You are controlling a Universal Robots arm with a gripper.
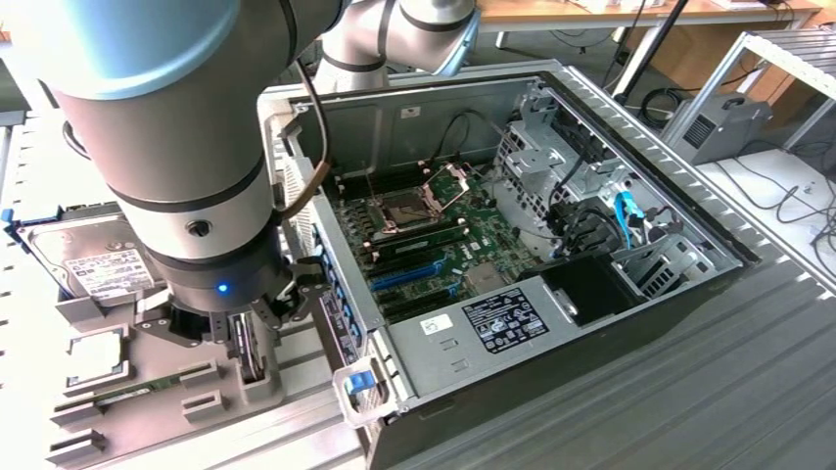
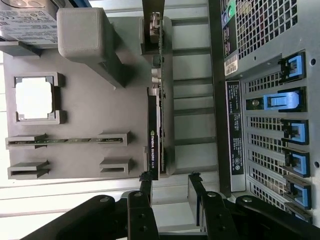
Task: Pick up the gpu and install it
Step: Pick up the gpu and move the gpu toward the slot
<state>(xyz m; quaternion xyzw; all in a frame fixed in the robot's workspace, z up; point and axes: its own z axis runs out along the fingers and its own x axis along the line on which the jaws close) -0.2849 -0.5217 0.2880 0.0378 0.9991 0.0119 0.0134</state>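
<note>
On the grey moulded holder tray (image 2: pixel 100 100) beside the open steel computer case (image 1: pixel 392 117), your thin dark-faced green-board gpu (image 2: pixel 153 135) stands on edge. Black gripper (image 2: pixel 170 182) hangs near its end, fingers spread, nothing held. Wrist view: case's vented rear (image 2: pixel 270 30) close alongside. Exterior view: blue motherboard slots (image 1: pixel 402 279).

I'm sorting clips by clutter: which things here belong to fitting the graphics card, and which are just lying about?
For the job: graphics card, open gripper, computer case.
Lying about: hard drive, processor chip, memory stick.
</note>
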